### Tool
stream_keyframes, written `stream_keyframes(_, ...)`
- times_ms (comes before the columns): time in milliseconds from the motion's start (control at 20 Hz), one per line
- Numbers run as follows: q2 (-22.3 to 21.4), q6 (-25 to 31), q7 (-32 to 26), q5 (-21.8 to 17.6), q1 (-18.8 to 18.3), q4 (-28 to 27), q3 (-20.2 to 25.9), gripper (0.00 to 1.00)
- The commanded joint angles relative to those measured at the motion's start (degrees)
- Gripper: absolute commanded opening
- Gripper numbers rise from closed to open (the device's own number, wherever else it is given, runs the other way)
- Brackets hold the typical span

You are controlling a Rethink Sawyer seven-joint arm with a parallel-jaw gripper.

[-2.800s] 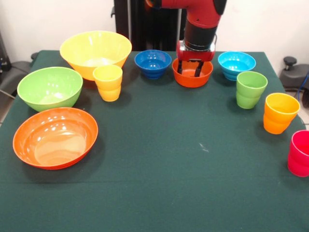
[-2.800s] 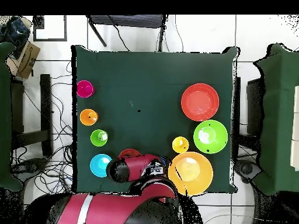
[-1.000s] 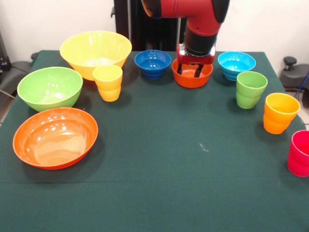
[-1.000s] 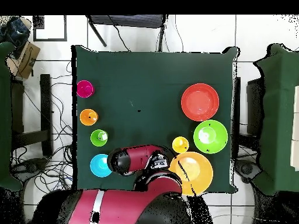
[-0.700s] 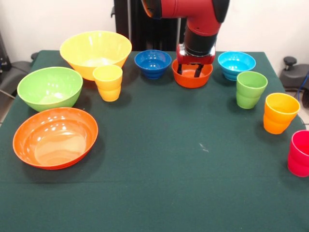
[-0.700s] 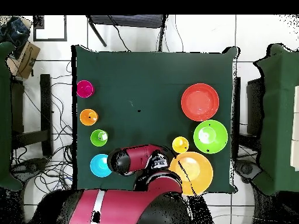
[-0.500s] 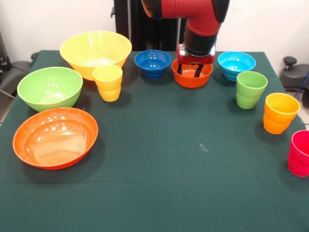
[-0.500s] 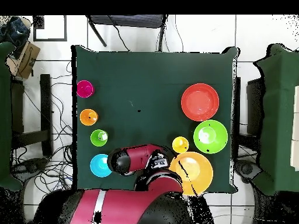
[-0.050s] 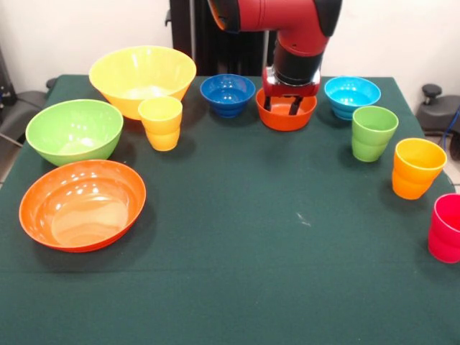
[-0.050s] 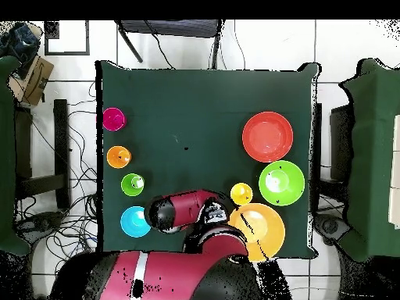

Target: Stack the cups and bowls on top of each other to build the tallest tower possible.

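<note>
Bowls and cups are spread singly over the green table (image 9: 237, 237), with nothing stacked: the large orange bowl (image 9: 83, 204), green bowl (image 9: 74, 131) and yellow bowl (image 9: 142, 77) are seen at the front view's left, and 4 cups elsewhere. The small orange bowl (image 9: 286, 111) is set between the dark blue bowl (image 9: 228, 94) and the light blue bowl (image 9: 352, 95). The gripper (image 9: 284, 105) is lowered into it, its 2 fingers (image 9: 295, 106) spread apart inside the rim, grasping nothing.

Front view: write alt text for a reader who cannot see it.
A red robot arm reaches down with its gripper inside a small orange bowl on a green table. Five more bowls and four cups stand apart around it, nothing stacked yet.
</note>
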Motion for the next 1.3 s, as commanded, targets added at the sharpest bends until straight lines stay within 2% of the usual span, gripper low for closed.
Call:
stream_keyframes(50, 5.95, -6.27, -2.96, -4.31, -2.71, -17.14, 5.96, 1.0)
stream_keyframes(1300, 5.24, 2.67, -5.88, -11.15, -6.15, -22.08, 12.09, 1.0)
